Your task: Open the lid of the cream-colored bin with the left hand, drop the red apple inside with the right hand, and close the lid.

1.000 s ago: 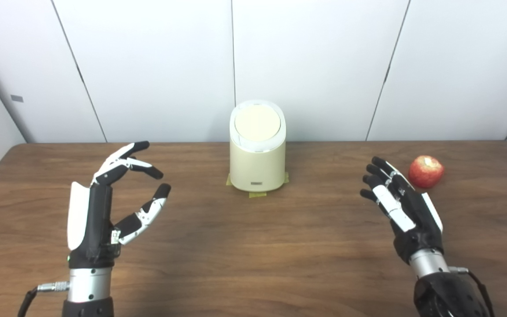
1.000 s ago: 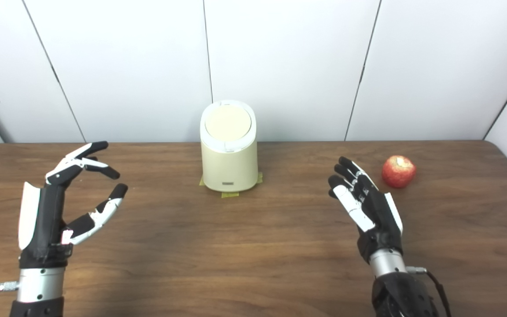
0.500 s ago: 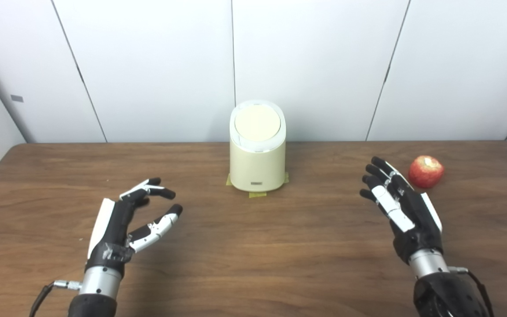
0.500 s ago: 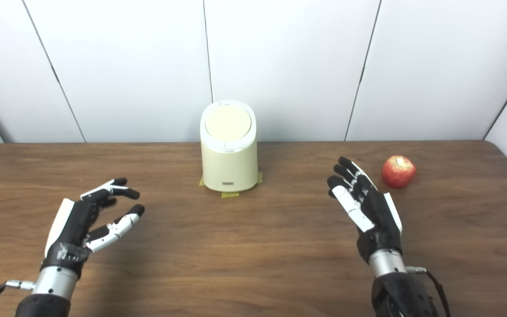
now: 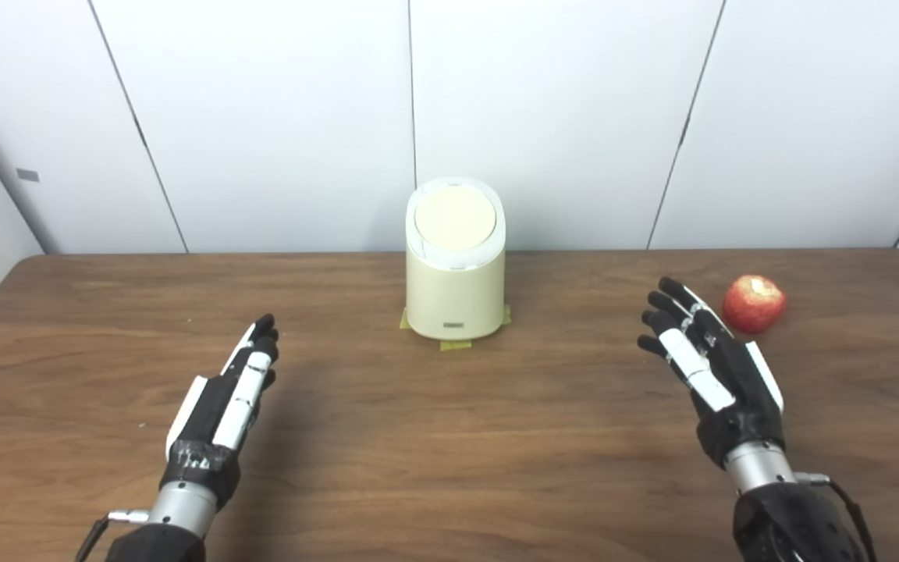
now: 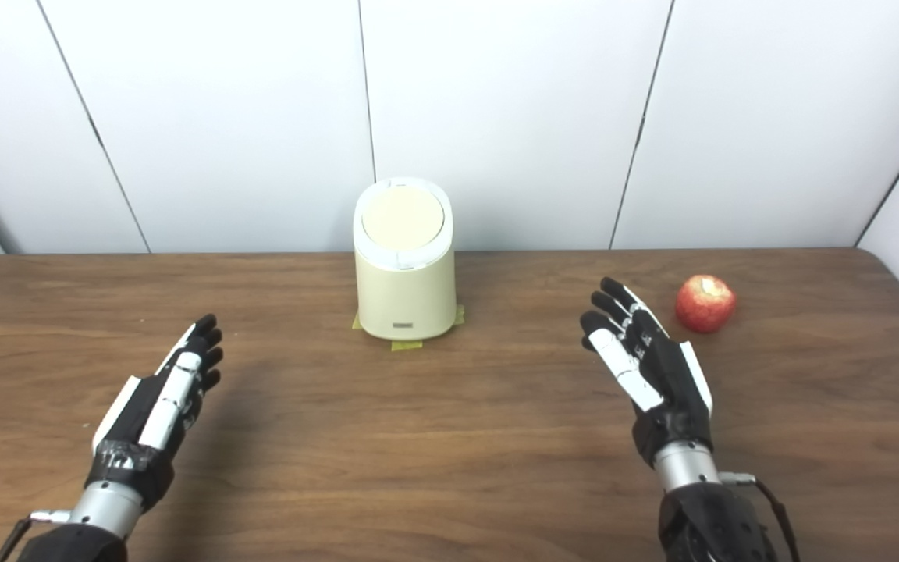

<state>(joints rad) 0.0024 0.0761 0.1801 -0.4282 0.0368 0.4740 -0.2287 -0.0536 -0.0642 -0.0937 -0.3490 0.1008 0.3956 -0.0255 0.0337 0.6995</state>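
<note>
The cream-colored bin (image 5: 456, 293) stands at the table's far middle, on yellow tape, with its round lid (image 5: 454, 219) shut. The red apple (image 5: 754, 304) lies on the table at the right. My left hand (image 5: 225, 402) is open and empty, fingers straight and together, well above the table left of and nearer than the bin. My right hand (image 5: 707, 367) is open and empty, fingers spread, just left of and nearer than the apple, apart from it.
The brown wooden table (image 5: 449, 437) runs across the view. White wall panels stand right behind the bin. Bare table lies between my hands and in front of the bin.
My left hand has lowered toward the table and its curled, spread fingers have straightened and come together. My right hand, the bin and the apple have not moved.
</note>
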